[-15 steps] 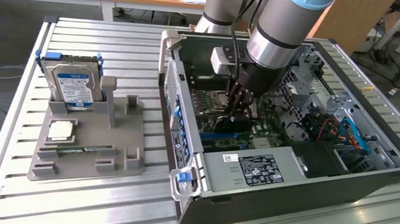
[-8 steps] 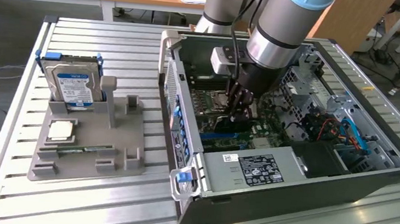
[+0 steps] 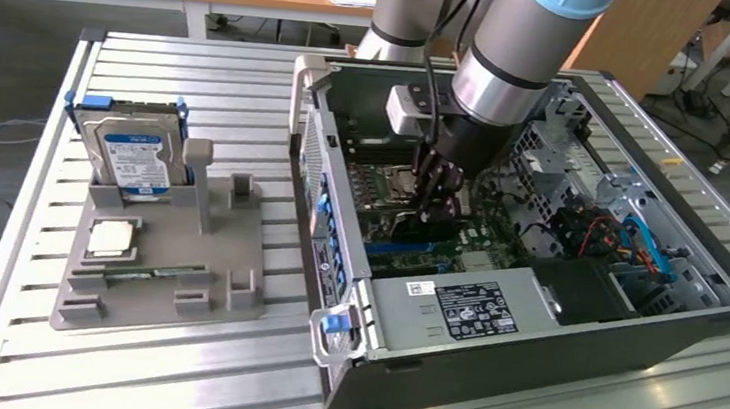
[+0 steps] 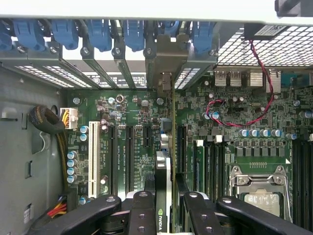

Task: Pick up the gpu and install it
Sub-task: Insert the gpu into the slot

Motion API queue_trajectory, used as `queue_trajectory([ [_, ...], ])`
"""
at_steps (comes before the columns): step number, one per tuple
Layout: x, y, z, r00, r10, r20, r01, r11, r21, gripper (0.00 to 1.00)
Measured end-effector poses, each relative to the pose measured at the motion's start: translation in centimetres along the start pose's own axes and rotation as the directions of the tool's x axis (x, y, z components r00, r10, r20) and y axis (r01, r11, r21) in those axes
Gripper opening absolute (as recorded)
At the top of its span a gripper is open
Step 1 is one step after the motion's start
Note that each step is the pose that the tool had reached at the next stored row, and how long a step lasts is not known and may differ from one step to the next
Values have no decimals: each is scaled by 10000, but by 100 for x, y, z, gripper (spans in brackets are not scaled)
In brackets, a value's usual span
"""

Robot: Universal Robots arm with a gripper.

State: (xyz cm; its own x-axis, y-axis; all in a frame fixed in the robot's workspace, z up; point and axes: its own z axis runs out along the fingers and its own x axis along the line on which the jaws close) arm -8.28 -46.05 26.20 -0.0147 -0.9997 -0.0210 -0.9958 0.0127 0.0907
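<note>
A: Half done, we reckon; pick-up is behind us; the gpu [image 4: 163, 169] sits edge-on inside the PC case [image 3: 553, 333], right over the motherboard [image 4: 124, 105] slots.
B: Claw?
A: The gripper [image 4: 168, 213] is closed to card thickness; its fingers [image 4: 142, 210] pinch the gpu on both faces.
B: Seated?
A: We can't tell; the bracket end lines up with a rear slot opening, but the connector edge is hidden behind the card. We'd call the install unconfirmed; the card is not yet let go.
</note>
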Motion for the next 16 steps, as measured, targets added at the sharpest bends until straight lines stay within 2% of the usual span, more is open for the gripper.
queue_trajectory([
  [16,0,-3,9,10000,0,0,0,10000,-6,27],
])
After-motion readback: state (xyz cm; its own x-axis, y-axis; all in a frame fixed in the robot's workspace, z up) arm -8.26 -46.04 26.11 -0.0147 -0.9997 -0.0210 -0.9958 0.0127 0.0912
